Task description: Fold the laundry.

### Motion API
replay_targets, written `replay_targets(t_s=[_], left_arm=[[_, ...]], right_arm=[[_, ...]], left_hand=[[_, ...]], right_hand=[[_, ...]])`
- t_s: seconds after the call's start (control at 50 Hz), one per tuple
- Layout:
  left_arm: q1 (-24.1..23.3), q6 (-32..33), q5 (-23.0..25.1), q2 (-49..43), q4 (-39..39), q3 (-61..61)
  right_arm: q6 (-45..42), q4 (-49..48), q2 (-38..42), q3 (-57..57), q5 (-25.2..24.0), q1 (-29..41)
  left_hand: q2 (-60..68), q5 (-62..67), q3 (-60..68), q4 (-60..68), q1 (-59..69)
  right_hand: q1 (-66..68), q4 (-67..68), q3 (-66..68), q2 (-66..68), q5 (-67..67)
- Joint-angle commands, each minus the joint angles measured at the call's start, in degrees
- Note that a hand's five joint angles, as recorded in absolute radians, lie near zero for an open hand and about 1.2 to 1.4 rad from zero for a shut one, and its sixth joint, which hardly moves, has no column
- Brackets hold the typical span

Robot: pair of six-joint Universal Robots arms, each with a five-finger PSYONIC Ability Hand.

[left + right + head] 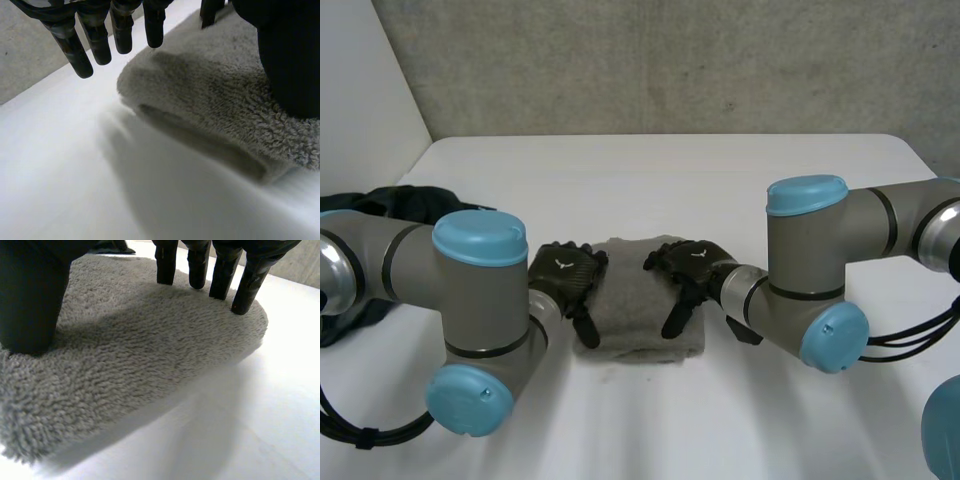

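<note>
A folded grey towel (632, 305) lies on the white table (660, 180) between my two arms. My left hand (565, 275) rests at the towel's left edge. In the left wrist view its straight fingers (95, 40) hang just past the towel (225, 100) above the table, and its thumb (292, 65) stands on the pile. My right hand (688, 268) lies flat on the towel's right half. The right wrist view has its fingers (200, 265) straight, tips down on the towel (150, 355), thumb (30, 300) pressed on it. Neither hand grips cloth.
A heap of dark laundry (390, 205) lies at the table's left edge behind my left arm. A grey wall (650, 60) rises behind the table's far edge. Bare table runs in front of and behind the towel.
</note>
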Motion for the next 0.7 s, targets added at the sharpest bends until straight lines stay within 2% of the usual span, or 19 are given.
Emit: replay_targets(t_s=[0.02, 0.1, 0.24, 0.32, 0.34, 0.46, 0.6, 0.7], left_arm=[[-0.01, 4.22, -0.03, 0.40, 0.08, 0.61], [-0.19, 4.22, 0.41, 3.46, 0.17, 1.31], [-0.01, 3.78, 2.08, 12.17, 1.40, 2.45], [-0.10, 3.52, 5.50, 16.57, 1.75, 2.72], [-0.10, 2.91, 8.56, 17.70, 1.84, 3.07], [0.95, -0.86, 19.02, 18.68, 1.14, 4.47], [2.54, -5.88, 23.17, 18.33, -0.01, 5.09], [2.54, -5.97, 23.62, 17.98, 0.08, 5.09]], right_arm=[[-2.34, 0.15, -3.15, 1.26, 3.17, -0.14], [-2.60, -1.33, -7.54, 4.77, 5.54, -0.32], [-2.51, -11.00, -19.49, 15.84, 9.41, -0.23], [-2.08, -13.73, -23.89, 22.08, 12.48, 0.38], [-1.81, -13.82, -24.07, 23.05, 12.92, 0.47], [2.31, -16.63, -24.16, 29.82, 14.42, 2.40], [14.52, -20.93, -23.72, 36.85, 13.90, 2.58], [17.87, -23.74, -22.59, 39.06, 11.53, 1.45]], left_hand=[[-0.10, -1.30, -0.42, -0.12, 0.61], [-0.27, -1.46, -0.59, -0.28, 0.44], [-1.45, -2.64, -1.76, -1.46, -0.74], [-1.45, -2.64, -1.76, -1.46, -0.74], [-1.28, -2.47, -1.60, -1.30, -0.57], [-1.28, -2.47, -1.60, -1.30, -0.57], [-1.28, -2.47, -1.60, -1.29, -0.57], [-1.28, -2.47, -1.60, -1.29, -0.57]], right_hand=[[-1.46, -3.12, -1.84, -2.41, -3.84], [-1.46, -3.12, -1.84, -2.41, -3.84], [-1.46, -3.12, -1.84, -2.41, -3.84], [-1.46, -3.12, -1.84, -2.41, -3.84], [-1.46, -3.12, -1.84, -2.41, -3.84], [-1.46, -3.12, -1.84, -2.41, -3.84], [-1.46, -3.12, -1.84, -2.41, -3.84], [-1.46, -3.12, -1.84, -2.41, -3.84]])
